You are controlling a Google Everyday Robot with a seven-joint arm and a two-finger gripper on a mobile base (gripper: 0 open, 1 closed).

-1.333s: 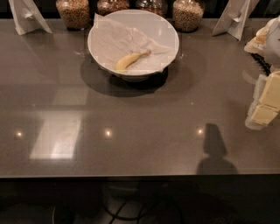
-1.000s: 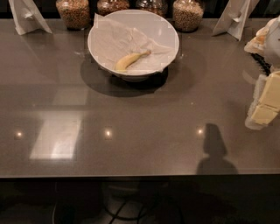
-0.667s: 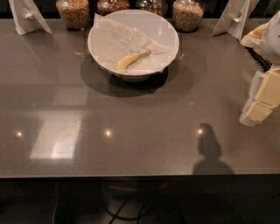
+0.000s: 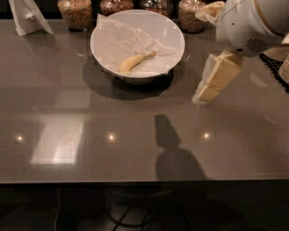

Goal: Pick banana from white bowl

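Small yellow banana [image 4: 133, 62] on the crinkly paper inside the white bowl [image 4: 100, 53], off to the left of the gripper [image 4: 202, 94] and a little farther back. Same spot as a moment ago, not touched, not lifted. No move from the bowl either.

Big change on the gripper's side: out by the right edge a moment ago, now swung in much closer to the bowl. Hanging above the surface [image 4: 113, 158], tilted, tip pointing down and left, near the bowl's right rim but not touching it. Nothing seen in it. Open or closed? Open.

Dark shadow [image 4: 166, 131] on the surface, below and left of the gripper, moved along with it. Jars [image 4: 74, 13] of food in a row behind the bowl, far back and left of the gripper.

Looks like the reaching part, well started but not done. Still to do: go over the rim, come down on the banana, squeeze, lift.
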